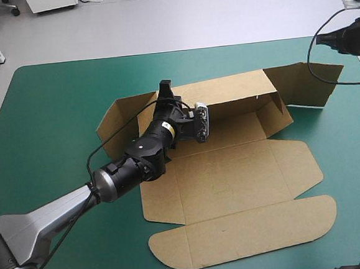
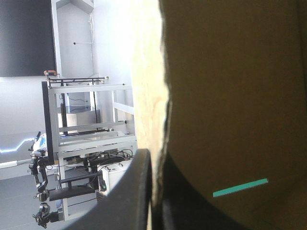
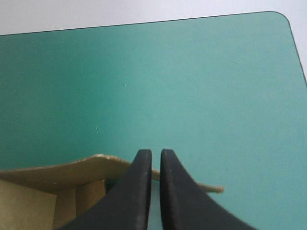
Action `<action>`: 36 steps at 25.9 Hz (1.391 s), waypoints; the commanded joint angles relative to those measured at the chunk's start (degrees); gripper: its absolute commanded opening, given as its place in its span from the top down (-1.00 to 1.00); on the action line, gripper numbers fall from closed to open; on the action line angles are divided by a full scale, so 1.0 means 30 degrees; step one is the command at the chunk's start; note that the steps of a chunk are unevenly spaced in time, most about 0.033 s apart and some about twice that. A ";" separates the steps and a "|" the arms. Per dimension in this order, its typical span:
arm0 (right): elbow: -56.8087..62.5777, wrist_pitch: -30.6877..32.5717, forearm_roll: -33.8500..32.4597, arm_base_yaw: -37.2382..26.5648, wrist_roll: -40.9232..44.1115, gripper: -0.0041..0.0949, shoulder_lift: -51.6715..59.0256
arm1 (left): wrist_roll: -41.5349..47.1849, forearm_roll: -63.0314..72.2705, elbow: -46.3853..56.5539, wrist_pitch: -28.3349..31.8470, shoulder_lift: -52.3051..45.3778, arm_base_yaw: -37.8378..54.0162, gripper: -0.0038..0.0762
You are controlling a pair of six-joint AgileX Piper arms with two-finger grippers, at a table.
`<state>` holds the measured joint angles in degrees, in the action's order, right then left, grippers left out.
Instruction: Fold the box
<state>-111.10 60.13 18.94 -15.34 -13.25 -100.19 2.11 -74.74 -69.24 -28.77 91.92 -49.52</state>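
Three walls of the box [image 1: 233, 174] stand up, the far one pinched by the left gripper [image 1: 164, 89]; the rest lies mostly flat, right gripper [image 3: 156, 155] closed empty beside the box.

From above I see the whole box [image 1: 233, 174]; left wrist hugs it at eleven o'clock, right wrist overlooks two o'clock.

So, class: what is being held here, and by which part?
The box: left fingers pinch its raised far wall's top edge; right fingers hold nothing.

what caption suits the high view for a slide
Left gripper grips the brown box's raised far wall; right gripper hovers by the table's far right corner.
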 commanded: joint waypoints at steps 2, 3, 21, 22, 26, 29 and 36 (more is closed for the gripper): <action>-0.3490 0.0162 0.1618 -0.0157 -0.0383 0.96 -0.2321 | 0.0341 0.0083 -0.0370 0.0097 -0.0826 -0.0076 0.93; -0.4270 0.0372 0.1620 -0.0157 -0.0383 0.96 -0.3279 | 0.0341 0.0032 -0.0370 0.0018 -0.0826 -0.0076 0.93; -0.1623 0.3814 0.3826 0.0249 -0.2411 0.96 -0.3579 | 0.0628 -0.0769 -0.0370 -0.0238 -0.0826 -0.0076 0.93; -0.0960 0.3814 0.3993 0.0349 -0.2982 0.96 -0.3235 | 0.0628 -0.0769 -0.0370 -0.0238 -0.0826 -0.0076 0.93; 0.0986 0.3778 0.5074 0.0424 -0.4955 0.96 -0.2147 | 0.0628 -0.0769 -0.0370 -0.0238 -0.0826 -0.0076 0.93; 0.1584 0.3256 0.5514 0.0424 -0.5641 0.96 -0.1880 | 0.0628 -0.0769 -0.0370 -0.0191 -0.0826 -0.0076 0.93; 0.1666 -0.1027 0.5424 0.0389 -0.6480 0.96 -0.1836 | 0.0673 -0.0769 -0.0370 0.0319 -0.0826 -0.0076 0.93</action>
<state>-104.80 62.80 31.87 -14.15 -30.55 -109.12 3.16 -76.24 -69.14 -29.52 91.92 -49.52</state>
